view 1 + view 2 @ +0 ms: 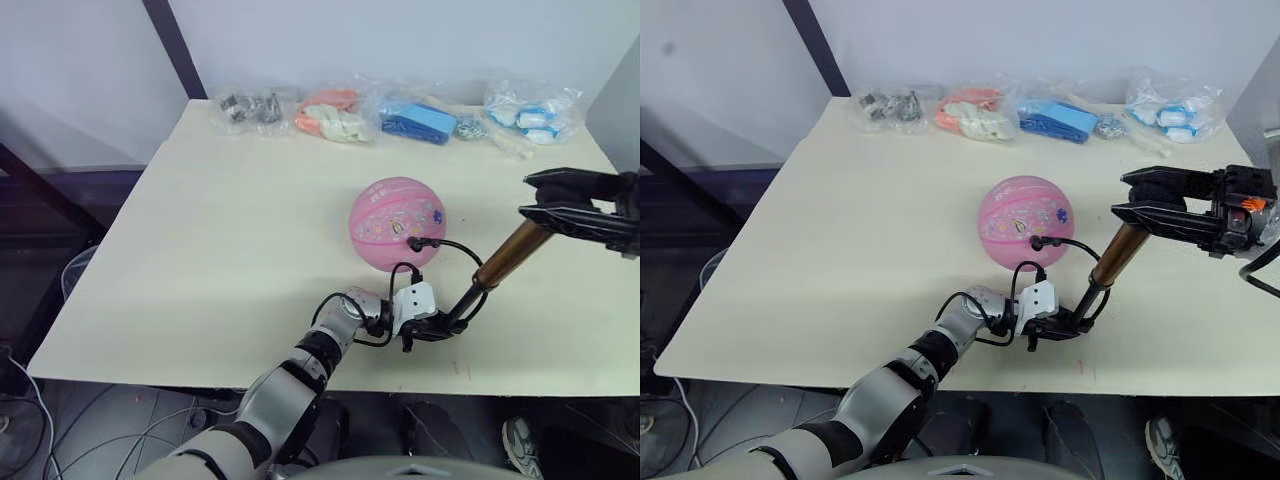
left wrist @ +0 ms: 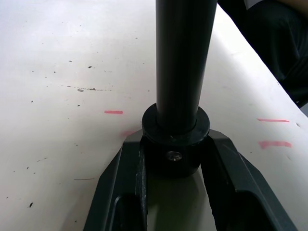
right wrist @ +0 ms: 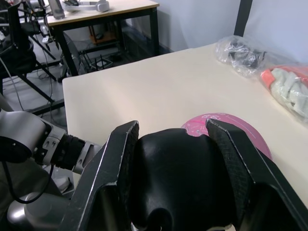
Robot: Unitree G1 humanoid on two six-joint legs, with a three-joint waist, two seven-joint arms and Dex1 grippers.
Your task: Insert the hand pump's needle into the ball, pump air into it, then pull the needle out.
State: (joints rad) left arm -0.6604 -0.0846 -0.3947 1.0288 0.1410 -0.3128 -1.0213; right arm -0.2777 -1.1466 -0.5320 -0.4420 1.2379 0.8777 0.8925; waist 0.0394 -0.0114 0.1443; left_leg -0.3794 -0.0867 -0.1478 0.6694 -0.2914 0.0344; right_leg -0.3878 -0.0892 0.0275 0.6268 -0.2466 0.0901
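So the left tool (image 1: 428, 332) is clamped on the black bottom cap of the hand pump (image 1: 508, 255), pinning that end down close to the near edge of the surface (image 1: 200, 250). The right tool (image 1: 535, 195) is closed around the black T-handle at the top, out toward the right edge, so the pump leans up and away between the two. The thin black hose (image 1: 462, 248) loops from the base over to the ball (image 1: 397, 223), which sits round, just beyond the left tool and about mid-surface. The needle (image 1: 415, 243) fitting is touching the ball's near side, so I'd say it's already in, though the pin itself is too small to see. Looks like the pumping step. Next move, my guess: push the handle down along the cylinder's axis while the left tool holds the base firm, so the hose doesn't yank the needle loose.
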